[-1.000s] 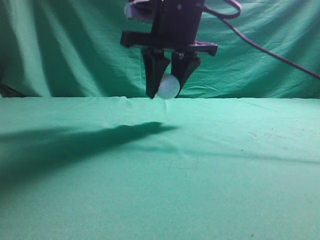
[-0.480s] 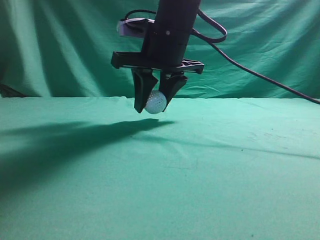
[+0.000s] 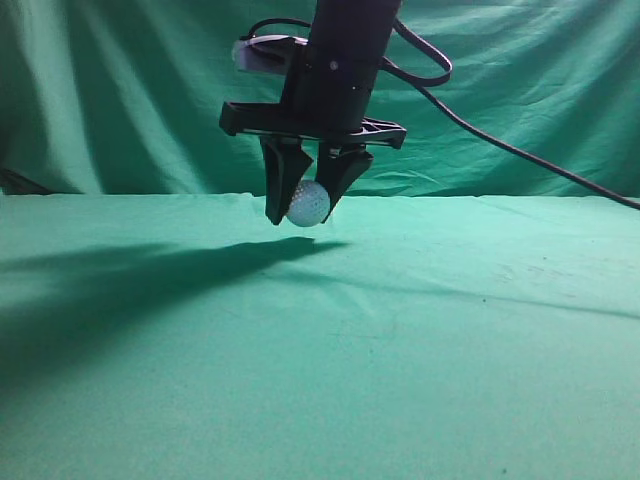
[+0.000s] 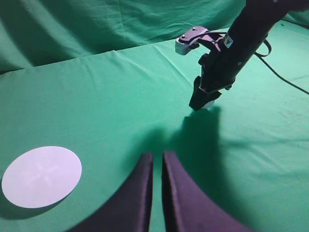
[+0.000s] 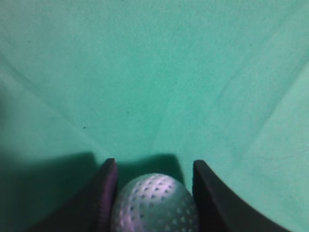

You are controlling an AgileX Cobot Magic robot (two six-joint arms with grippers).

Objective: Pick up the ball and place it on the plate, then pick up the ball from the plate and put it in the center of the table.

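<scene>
The white dimpled ball (image 3: 308,204) is gripped between the black fingers of my right gripper (image 3: 303,215), which hangs a little above the green table (image 3: 450,330). The right wrist view shows the ball (image 5: 155,203) between the two fingers of the right gripper (image 5: 154,163), over its own shadow. The left wrist view shows the right gripper (image 4: 200,104) with the ball (image 4: 208,103) far ahead. My left gripper (image 4: 157,154) is shut and empty, with only a thin gap. The white round plate (image 4: 42,176) lies empty to its left.
A green backdrop curtain (image 3: 120,100) hangs behind the table. The right arm's black cable (image 3: 500,140) runs off to the right. The arm's dark shadow (image 3: 150,280) lies across the left of the cloth.
My right gripper has moved left and slightly down with the ball held in it; over the last half second it has barely shifted.
</scene>
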